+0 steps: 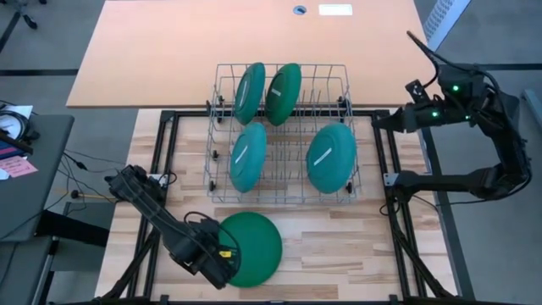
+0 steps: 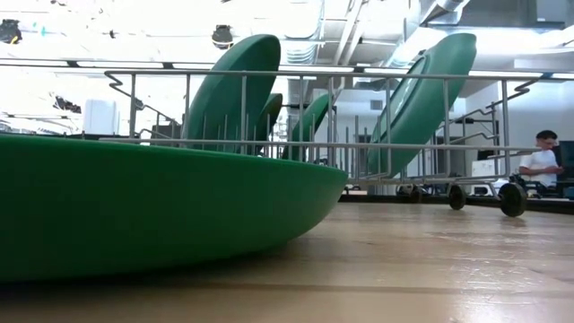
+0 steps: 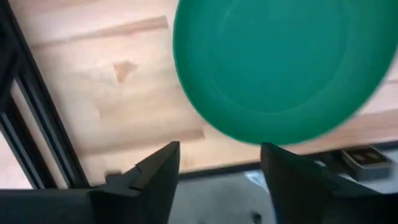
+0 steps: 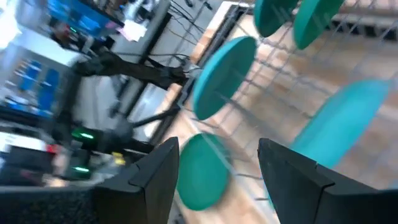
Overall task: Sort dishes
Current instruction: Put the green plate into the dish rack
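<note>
Counting four plates [image 1: 288, 127] racked; one green plate [image 1: 250, 246] lies lower centre on the surface, left claw [image 1: 227, 269] released beside it.

Low view crops the near green plate [image 2: 134, 206].

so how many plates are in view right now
5. Two dark green plates stand in the wire rack's back row, two teal ones in its front row, and one green plate lies on the table by the left gripper.
</note>
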Tool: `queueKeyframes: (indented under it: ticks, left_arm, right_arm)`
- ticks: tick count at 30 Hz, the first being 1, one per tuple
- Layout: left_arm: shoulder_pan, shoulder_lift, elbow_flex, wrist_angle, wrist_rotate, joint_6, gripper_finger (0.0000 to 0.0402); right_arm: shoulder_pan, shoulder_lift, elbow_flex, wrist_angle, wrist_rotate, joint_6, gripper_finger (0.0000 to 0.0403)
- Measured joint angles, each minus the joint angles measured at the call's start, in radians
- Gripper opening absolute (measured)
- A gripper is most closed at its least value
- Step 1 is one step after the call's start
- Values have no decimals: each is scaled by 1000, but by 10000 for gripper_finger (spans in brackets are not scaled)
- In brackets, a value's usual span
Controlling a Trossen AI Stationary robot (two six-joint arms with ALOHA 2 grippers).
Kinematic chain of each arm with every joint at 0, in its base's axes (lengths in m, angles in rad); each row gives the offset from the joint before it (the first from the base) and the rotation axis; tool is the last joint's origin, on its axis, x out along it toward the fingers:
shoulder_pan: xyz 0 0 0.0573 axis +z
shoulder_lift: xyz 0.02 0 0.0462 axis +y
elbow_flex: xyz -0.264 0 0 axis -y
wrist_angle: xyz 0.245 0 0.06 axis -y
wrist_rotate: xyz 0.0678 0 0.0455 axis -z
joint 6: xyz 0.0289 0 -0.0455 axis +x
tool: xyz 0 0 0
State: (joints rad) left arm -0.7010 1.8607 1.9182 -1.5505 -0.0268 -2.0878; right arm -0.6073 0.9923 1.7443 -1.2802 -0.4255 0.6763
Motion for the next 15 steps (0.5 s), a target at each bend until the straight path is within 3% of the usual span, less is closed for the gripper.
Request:
queueKeyframes:
  ticks: [4, 10, 15]
  left_arm:
    - [-4, 1, -99, 84, -26, 37, 238]
    - [-23, 1, -237, 238, -52, -14, 240]
    - [-41, 1, -316, 285, -49, -69, 240]
  right_arm:
    - [61, -15, 0, 35, 0, 142, 226]
    - [185, -50, 0, 50, 15, 253, 226]
    - [286, -71, 0, 50, 137, 355, 226]
